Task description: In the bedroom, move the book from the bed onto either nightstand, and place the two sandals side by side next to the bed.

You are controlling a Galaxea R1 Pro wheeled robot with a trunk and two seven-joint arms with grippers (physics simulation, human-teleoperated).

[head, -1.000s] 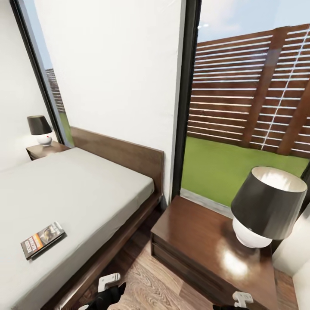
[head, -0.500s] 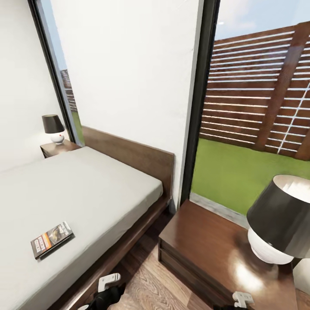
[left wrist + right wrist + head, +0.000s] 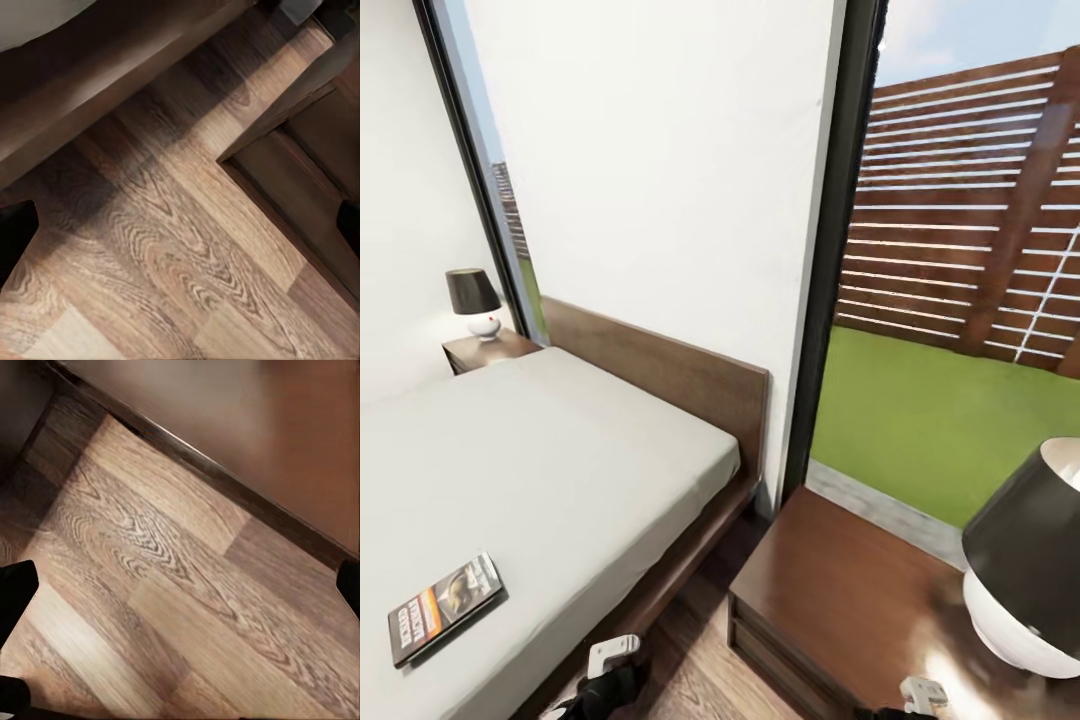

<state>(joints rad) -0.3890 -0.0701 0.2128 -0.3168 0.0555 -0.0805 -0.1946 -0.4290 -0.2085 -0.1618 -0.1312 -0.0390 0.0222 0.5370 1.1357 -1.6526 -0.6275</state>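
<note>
The book [image 3: 445, 608], dark with an orange band, lies flat on the off-white mattress of the bed [image 3: 560, 470] near its front edge. A dark brown nightstand [image 3: 850, 600] stands right of the bed, and another nightstand [image 3: 490, 349] sits at the far side by the headboard. My left arm [image 3: 608, 675] hangs low between the bed frame and the near nightstand. My left gripper [image 3: 180, 225] is open over the plank floor, as is my right gripper [image 3: 180, 585], with nothing between the fingers. The sandals are out of view.
A lamp [image 3: 1028, 565] with a black shade and white base takes up the right part of the near nightstand. A smaller lamp [image 3: 473, 300] stands on the far one. A tall window [image 3: 960, 300] behind looks onto grass and a slatted fence. A narrow strip of floor [image 3: 172, 247] separates bed and nightstand.
The whole picture has shifted, so the camera has moved: the book now sits lower and further left, the near lamp further right. Both arms keep their place at the picture's bottom.
</note>
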